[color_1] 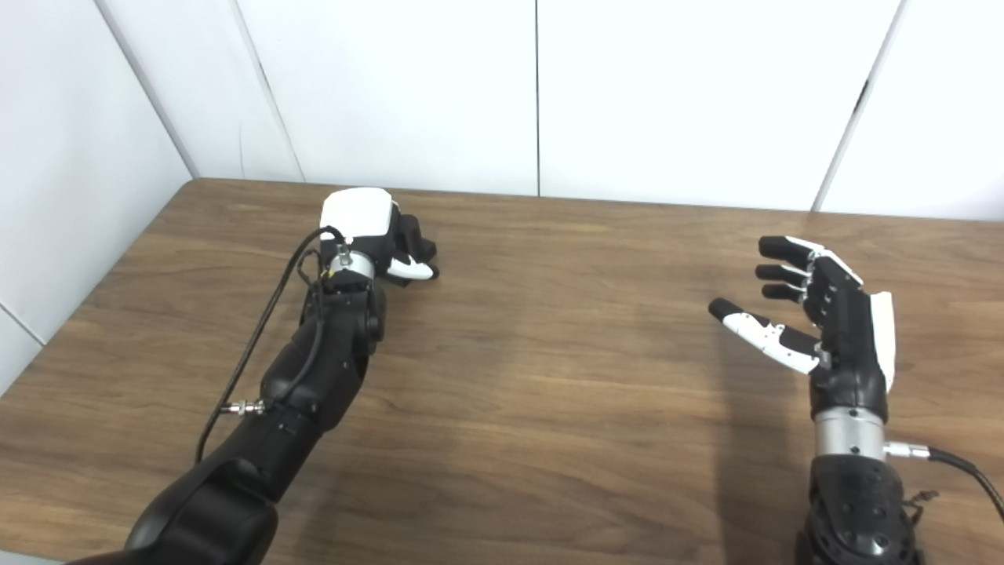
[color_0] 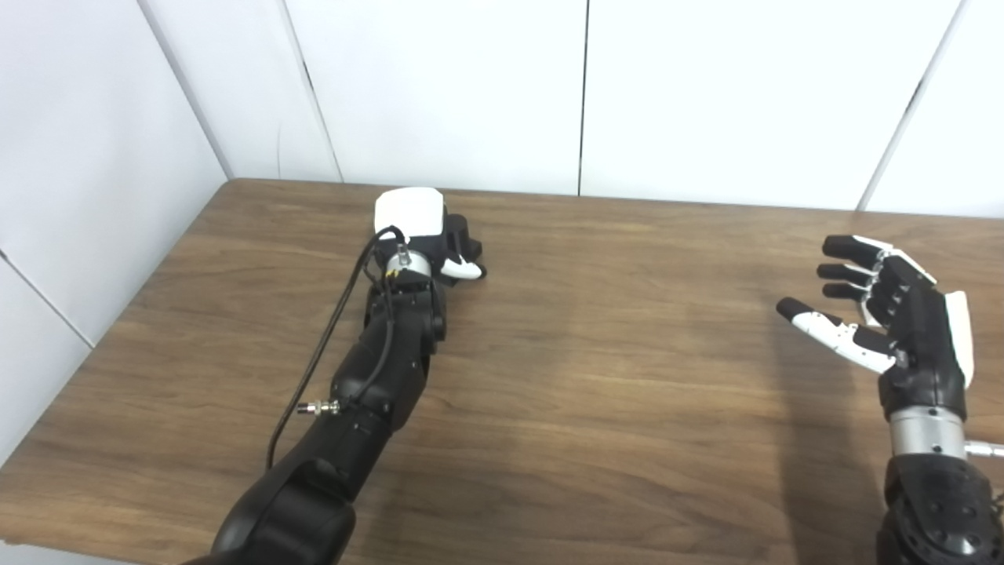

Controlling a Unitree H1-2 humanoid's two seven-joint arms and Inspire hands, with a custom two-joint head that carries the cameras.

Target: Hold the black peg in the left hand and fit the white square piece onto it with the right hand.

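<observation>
My left hand rests low on the table at the back left, its white back facing up. Its fingers curl downward and the thumb tip touches the tabletop; what lies under the palm is hidden. It also shows in the right eye view. My right hand is raised at the right side, palm facing left, fingers spread apart and holding nothing; it also shows in the right eye view. No black peg and no white square piece shows in either view.
The brown wooden table runs from the white panelled wall at the back to the front edge. Its left edge lies near my left arm. A black cable loops beside the left forearm.
</observation>
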